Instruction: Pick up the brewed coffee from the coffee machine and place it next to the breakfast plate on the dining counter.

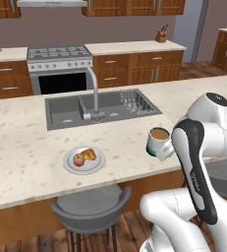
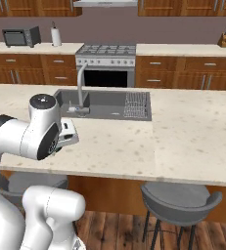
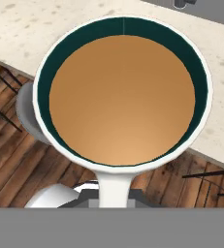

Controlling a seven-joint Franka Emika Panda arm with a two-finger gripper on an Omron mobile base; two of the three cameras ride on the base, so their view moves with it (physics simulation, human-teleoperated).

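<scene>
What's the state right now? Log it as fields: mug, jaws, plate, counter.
mug: the brewed coffee is full of brown liquid, upright, carried above the near edge of the dining counter
jaws: gripper shut on the mug's handle
plate: breakfast plate with fruit and pastry, left of the mug, apart from it
counter: sink and faucet behind the plate

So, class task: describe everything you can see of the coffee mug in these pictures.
The mug is small, white and ceramic-looking, with a dark green inside wall and brown coffee nearly to the rim. It sits upright and level. Its white handle points back toward the gripper, which is shut on it. In the left base view it appears at the dining counter's near edge, right of the breakfast plate.
</scene>
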